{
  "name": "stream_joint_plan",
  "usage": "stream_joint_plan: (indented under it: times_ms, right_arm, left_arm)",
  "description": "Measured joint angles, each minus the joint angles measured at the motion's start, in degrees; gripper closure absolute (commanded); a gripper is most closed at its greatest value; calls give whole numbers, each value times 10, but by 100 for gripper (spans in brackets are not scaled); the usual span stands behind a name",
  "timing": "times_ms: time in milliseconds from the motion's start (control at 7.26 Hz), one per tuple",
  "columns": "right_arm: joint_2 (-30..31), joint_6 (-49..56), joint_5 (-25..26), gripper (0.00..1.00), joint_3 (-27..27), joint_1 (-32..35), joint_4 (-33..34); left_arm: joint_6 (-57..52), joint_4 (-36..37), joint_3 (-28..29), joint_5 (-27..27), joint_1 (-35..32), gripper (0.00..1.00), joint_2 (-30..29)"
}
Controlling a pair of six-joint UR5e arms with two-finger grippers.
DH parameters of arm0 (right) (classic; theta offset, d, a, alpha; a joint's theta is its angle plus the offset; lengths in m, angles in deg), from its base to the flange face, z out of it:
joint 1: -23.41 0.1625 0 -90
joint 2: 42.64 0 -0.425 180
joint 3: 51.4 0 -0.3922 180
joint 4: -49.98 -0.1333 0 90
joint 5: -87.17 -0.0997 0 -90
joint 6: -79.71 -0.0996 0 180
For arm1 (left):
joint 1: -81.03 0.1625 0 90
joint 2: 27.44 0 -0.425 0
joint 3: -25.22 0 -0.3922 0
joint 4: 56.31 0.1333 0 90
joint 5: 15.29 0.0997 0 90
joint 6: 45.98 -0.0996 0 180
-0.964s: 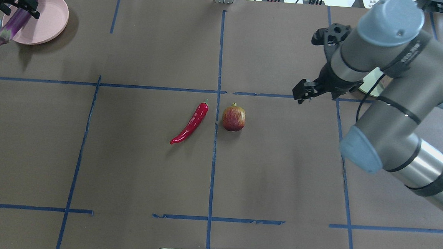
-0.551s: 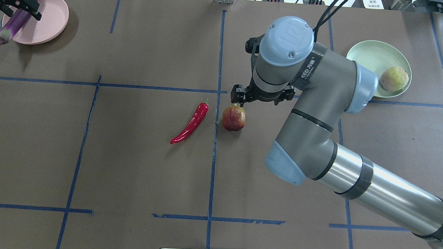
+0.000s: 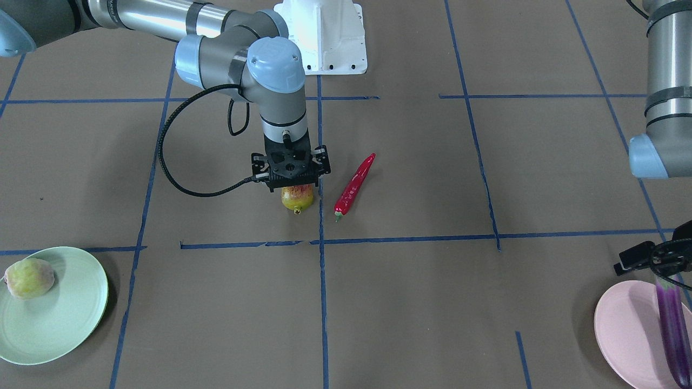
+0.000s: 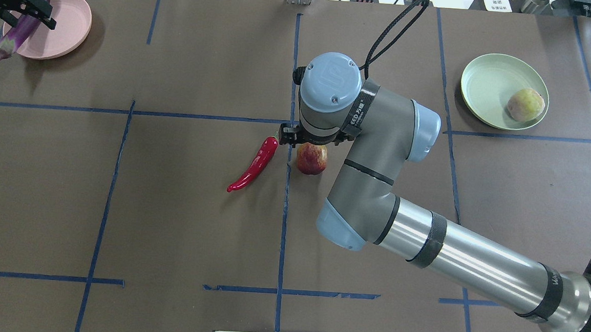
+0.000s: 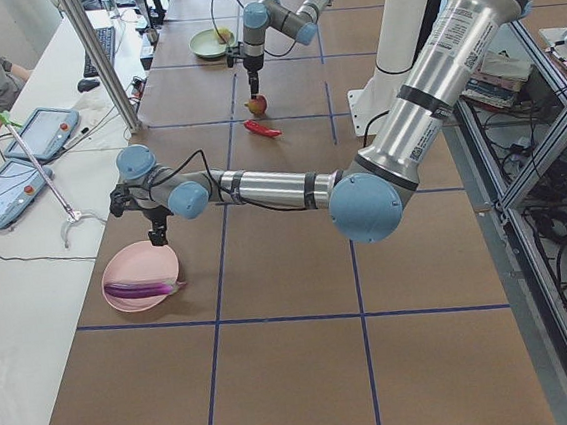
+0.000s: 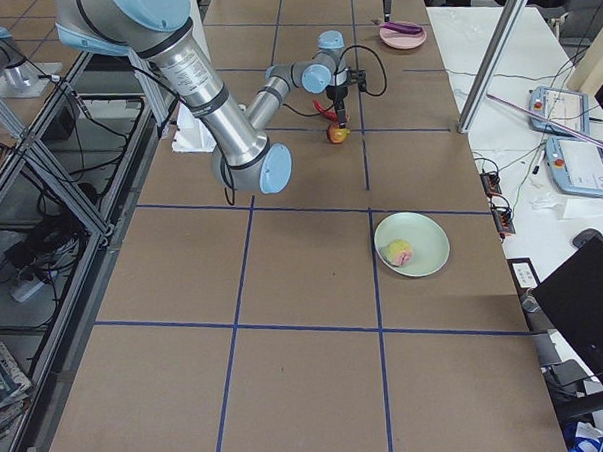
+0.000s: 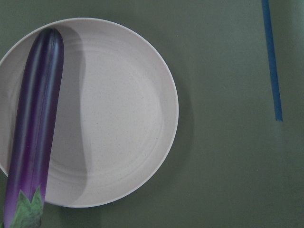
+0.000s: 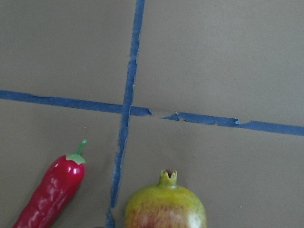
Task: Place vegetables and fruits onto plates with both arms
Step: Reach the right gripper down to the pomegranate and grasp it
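**A:** Where is the pomegranate (image 4: 311, 159)?

**B:** Mid-table in the overhead view, on the brown paper, with its crown tip pointing to 12 o'clock. The right gripper (image 3: 292, 178) hangs just over it, jaws spread wide and gripping nothing.

**A:** And the chili pepper (image 4: 254, 166)?

**B:** At the pomegranate's 9 o'clock, just beside it but not touching. A blue tape line (image 4: 285, 211) runs between them. The chili's long axis goes from 1 to 7 o'clock, with the green stem at the 1 o'clock end.

**A:** The eggplant (image 4: 13, 38)?

**B:** It lies on the pink plate (image 4: 73, 19), far off at the table's 10 o'clock corner. Its long axis is also 1 to 7, with the greenish cap at 7 poking out over the rim. The left gripper (image 5: 157, 233) hovers above it, claw open and clear of the eggplant.

**A:** The other plate?

**B:** The mint plate (image 4: 485, 90) sits near the table's 2 o'clock. The peach (image 4: 526, 104) rests on it by the plate's 4 o'clock rim.
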Motion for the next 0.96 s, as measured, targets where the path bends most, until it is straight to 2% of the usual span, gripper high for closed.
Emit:
stream_joint_plan:
  times_ms: [413,551,827,964]
  right_arm:
    - [-1,-1,5,1,-32,-15,-15]
    - [-2,0,5,20,-40,-19,-15]
    - [-11,2,5,78,-58,-21,-16]
    - [-16,1,4,88,-61,-21,-15]
  left_arm:
    - [3,-1,-3,0,3,0,3]
    - [3,-1,-3,0,3,0,3]
    - [3,-1,-3,-1,3,0,4]
    - [3,-1,-3,-1,3,0,4]
